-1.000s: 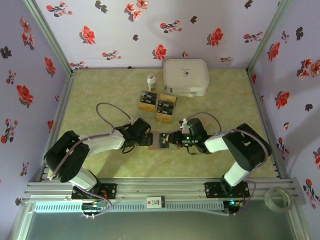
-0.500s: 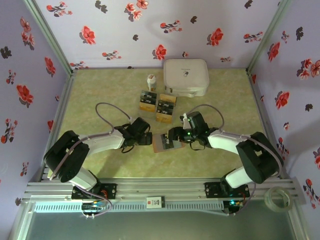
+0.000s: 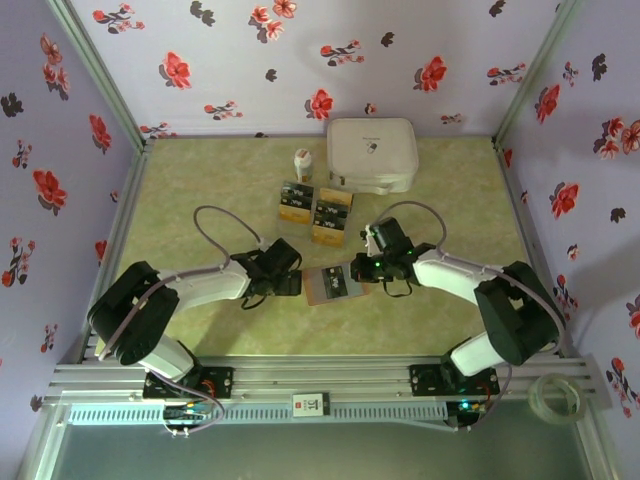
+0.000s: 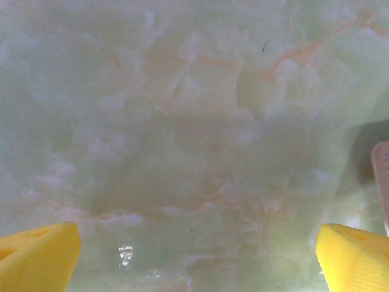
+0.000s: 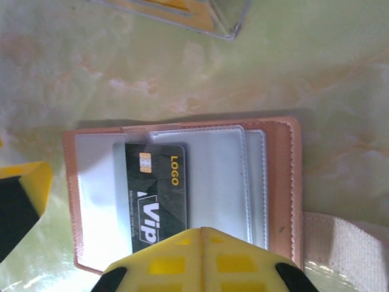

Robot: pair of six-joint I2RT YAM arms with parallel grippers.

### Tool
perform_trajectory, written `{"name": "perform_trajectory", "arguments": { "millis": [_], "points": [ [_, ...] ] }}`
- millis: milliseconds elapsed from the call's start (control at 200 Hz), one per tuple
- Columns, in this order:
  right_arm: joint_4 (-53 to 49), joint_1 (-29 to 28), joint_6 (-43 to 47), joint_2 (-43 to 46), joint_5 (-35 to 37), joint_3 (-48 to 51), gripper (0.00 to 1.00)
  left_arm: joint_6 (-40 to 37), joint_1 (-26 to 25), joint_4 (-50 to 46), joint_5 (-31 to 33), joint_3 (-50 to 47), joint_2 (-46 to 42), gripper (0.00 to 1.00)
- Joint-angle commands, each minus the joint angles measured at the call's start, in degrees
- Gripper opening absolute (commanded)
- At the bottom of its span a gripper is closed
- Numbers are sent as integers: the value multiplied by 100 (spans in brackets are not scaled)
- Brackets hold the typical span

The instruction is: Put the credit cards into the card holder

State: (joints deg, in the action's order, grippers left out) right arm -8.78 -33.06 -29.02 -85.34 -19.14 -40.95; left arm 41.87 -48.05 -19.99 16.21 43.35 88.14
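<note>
The card holder (image 3: 330,284) lies open on the table between the two arms, reddish-brown (image 5: 276,182) with clear sleeves inside. A black VIP credit card (image 5: 157,194) lies on its left sleeve, partly tucked in. My right gripper (image 5: 202,231) is shut, its yellow fingers pressed together above the card's near end; in the top view it (image 3: 360,270) is at the holder's right edge. My left gripper (image 3: 291,281) stands open just left of the holder, yellow fingertips (image 4: 36,255) wide apart over bare table. More black and gold credit cards (image 3: 314,208) lie behind.
A big white rounded case (image 3: 372,155) stands at the back, a small white bottle (image 3: 302,165) to its left. A pale elastic strap (image 5: 343,243) trails from the holder's right side. A clear card case (image 5: 182,12) lies just beyond the holder.
My right gripper opened, then shut again and pulled back slightly to the right. The card holder turned a little and the black card now rests in it. The left arm barely moved.
</note>
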Motion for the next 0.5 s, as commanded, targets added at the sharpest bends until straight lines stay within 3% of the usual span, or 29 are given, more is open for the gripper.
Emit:
{"name": "perform_trajectory", "arguments": {
  "millis": [0, 495],
  "points": [
    [-291, -102, 244, -175, 295, -245, 5, 92, -127, -419, 350, 147, -64, 100],
    [-353, -448, 292, -774, 490, -598, 5, -91, -213, -542, 376, 518, 410, 100]
  ]
}}
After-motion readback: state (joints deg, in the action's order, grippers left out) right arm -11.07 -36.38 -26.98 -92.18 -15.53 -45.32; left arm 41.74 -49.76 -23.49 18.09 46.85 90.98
